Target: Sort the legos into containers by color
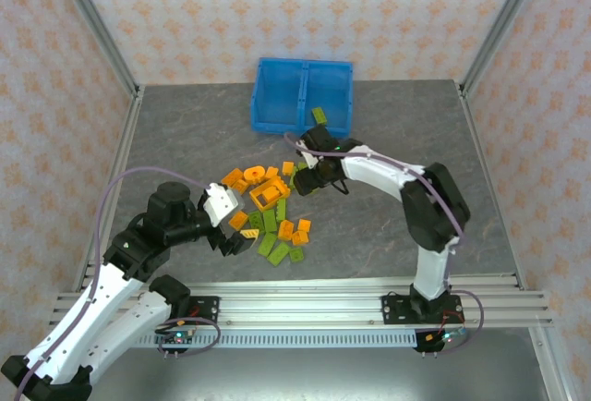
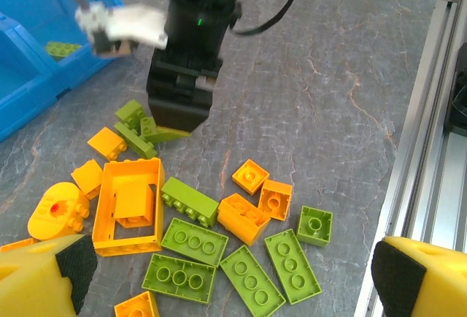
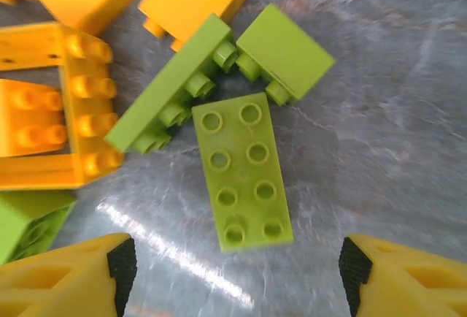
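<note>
**Top external view.** The legos (image 1: 268, 212) lie in a loose heap of orange and lime green in the middle of the grey table (image 1: 416, 151), well apart from the blue bin (image 1: 268, 96) at the far edge. A lone green brick (image 1: 319, 115) sits in the bin's right compartment. The right fingers (image 1: 303, 183) hang over the far right edge of the heap, their tips hidden under the wrist. The left fingers (image 1: 231, 239) sit at the heap's near left edge. Bare table lies to either side of the heap, closed in by patterned walls and metal posts.

**Left wrist view.** The left fingers (image 2: 36, 277), yellow with dark pads, are cut off at both lower corners and stand wide apart with nothing between them. Ahead lies the hollow orange square (image 2: 102, 211) with a small orange brick inside it. Beside it, a rounded orange piece (image 2: 55, 211) carries a red mark too small to read. The black body of the right arm's wrist stands over a cluster of green bricks and hides part of them. The bin (image 2: 29, 83) is cut off at the upper left, with the lone green brick (image 2: 64, 48) inside. A metal rail (image 2: 430, 134) bounds the table on the right.

**Right wrist view.** The right fingers (image 3: 66, 277) are spread and grip nothing. An eight-stud green brick (image 3: 244, 171) lies flat, studs up, ahead of them and touching neither. A long green brick (image 3: 171, 83) on its side and a square green brick (image 3: 288, 50) touch its far end. The hollow orange square (image 3: 44, 105) is cut off at the left. Bare table opens to the right.
</note>
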You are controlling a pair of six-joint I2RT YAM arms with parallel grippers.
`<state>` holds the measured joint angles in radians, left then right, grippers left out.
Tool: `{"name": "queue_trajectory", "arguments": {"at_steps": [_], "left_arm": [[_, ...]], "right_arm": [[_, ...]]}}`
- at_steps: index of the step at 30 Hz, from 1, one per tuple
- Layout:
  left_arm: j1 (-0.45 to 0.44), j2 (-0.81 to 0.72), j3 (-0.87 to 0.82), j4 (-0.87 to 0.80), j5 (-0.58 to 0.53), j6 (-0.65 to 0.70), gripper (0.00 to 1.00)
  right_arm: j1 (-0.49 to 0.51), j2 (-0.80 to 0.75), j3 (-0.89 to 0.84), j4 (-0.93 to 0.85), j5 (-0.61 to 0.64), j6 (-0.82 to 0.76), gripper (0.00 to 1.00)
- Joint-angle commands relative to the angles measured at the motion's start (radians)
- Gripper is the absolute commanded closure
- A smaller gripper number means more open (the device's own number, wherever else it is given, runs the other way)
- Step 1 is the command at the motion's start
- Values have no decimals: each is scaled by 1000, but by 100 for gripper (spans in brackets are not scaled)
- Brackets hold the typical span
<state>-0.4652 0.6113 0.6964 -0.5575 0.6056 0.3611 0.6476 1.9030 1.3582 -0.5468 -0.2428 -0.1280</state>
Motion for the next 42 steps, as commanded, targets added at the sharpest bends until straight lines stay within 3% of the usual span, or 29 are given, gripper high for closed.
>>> {"name": "queue_trajectory", "arguments": {"at_steps": [1,5,11,17,23,29,36,42], "left_arm": [[-9,1,-13,-7,3,16,0],[-10,13,-15,-4,27,11,0],[-10,22,-9,-12,24,18,0],[-10,17,-15,11,42,-7,0],[-11,2,-7,24,-6,-49,0],[-11,-27,-11,95,-238,-199,0],[-12,-28,13,85,-459,-322,0],[-12,-7,27,69,-440,-310,0]], "right_arm": [[1,81,91,-17,13,-49,26],[1,152,128,-13,22,-53,32],[1,120,62,36,52,-22,64],[1,19,3,59,66,-13,74],[-3,-146,-5,102,123,74,76],[-59,-195,66,199,272,212,75],[-183,60,387,122,317,326,76],[-213,317,716,-17,274,330,74]]}}
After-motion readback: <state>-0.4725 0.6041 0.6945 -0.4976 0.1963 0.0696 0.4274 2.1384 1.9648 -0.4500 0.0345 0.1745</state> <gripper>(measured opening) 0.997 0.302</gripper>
